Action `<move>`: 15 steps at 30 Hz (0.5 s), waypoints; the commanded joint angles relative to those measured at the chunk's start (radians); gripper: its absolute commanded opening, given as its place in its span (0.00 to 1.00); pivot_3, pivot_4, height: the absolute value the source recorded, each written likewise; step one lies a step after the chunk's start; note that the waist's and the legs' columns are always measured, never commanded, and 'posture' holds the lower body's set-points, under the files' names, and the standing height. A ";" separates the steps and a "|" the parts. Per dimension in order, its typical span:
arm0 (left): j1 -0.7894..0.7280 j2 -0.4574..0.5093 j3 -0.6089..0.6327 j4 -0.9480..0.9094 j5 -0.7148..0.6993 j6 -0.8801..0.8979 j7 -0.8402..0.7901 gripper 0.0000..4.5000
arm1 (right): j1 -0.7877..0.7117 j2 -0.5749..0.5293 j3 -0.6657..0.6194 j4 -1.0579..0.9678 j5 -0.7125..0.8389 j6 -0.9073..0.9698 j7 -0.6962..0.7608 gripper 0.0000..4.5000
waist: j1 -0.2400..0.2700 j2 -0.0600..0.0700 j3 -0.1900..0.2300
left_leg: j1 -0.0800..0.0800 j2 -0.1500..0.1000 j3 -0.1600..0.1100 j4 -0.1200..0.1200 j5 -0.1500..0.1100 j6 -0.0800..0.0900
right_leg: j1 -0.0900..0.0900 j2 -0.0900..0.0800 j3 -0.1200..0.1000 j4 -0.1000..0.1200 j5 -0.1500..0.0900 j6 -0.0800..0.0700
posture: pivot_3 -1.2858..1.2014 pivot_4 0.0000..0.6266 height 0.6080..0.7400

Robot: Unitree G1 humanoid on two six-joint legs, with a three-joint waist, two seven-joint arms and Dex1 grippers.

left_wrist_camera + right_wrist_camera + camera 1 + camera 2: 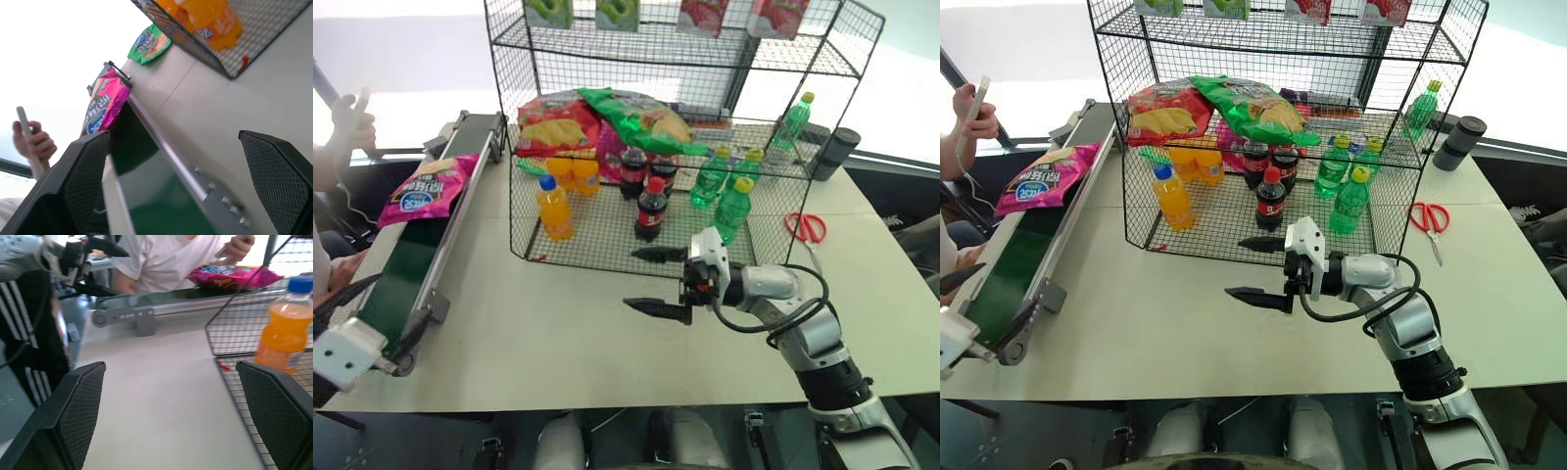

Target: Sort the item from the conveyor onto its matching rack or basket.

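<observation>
Item: the magenta-pink crisp bag point(426, 188) lies flat on the conveyor point(401, 269), left of centre in the left eye view, its round blue logo facing up.
Conveyor: a dark green belt between grey rails, running from the lower left corner up toward the rack's left side; it sits along the left edge of the counter point(558, 333).
Rack: the black wire-grid rack point(666, 127) stands in the upper middle of the frame. A red crisp bag point(553, 125) and a green crisp bag point(636, 117) lie on its middle tier. Orange drink bottles point(555, 208), cola bottles point(651, 209) and green bottles point(732, 208) stand on the bottom tier; cartons stand on the top tier.
Right end effector: the right end effector point(658, 281) hovers over the counter just in front of the rack, lower centre, pointing toward the conveyor, fingers well apart and holding nothing.
Left end effector: in the left wrist view the left end effector point(186, 181) has its two fingers spread wide, empty, with the conveyor and pink bag beyond.
Scissors: red-handled scissors point(806, 229) lie on the counter at the right.
Person: a hand point(352, 122) holding a phone shows at the upper left edge.
</observation>
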 commanded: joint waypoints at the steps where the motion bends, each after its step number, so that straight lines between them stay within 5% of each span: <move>1: 0.005 0.044 0.054 0.087 0.097 -0.142 0.082 1.00 | -0.038 0.011 -0.004 0.000 0.026 -0.003 0.032 0.99 | 0.000 0.000 0.000 | 0.000 0.000 0.000 0.000 0.000 0.000 | -0.001 0.000 0.000 0.000 0.000 0.000 | 0.52 0.24 0.90; 7: -0.023 0.102 0.014 0.209 0.168 -0.226 0.160 1.00 | -0.038 0.099 -0.106 -0.016 0.170 0.057 -0.029 0.99 | 0.000 0.000 0.000 | 0.000 0.001 0.001 0.000 0.000 0.000 | -0.001 0.000 0.000 0.000 0.000 0.000 | 0.52 0.24 0.90; 15: -0.099 0.166 -0.056 0.305 0.195 -0.228 0.219 1.00 | 0.038 0.096 -0.095 -0.073 0.127 0.007 -0.051 0.99 | 0.000 0.000 0.000 | 0.000 0.001 0.001 0.000 0.000 0.000 | -0.001 -0.001 -0.001 0.000 0.000 0.000 | 0.52 0.24 0.90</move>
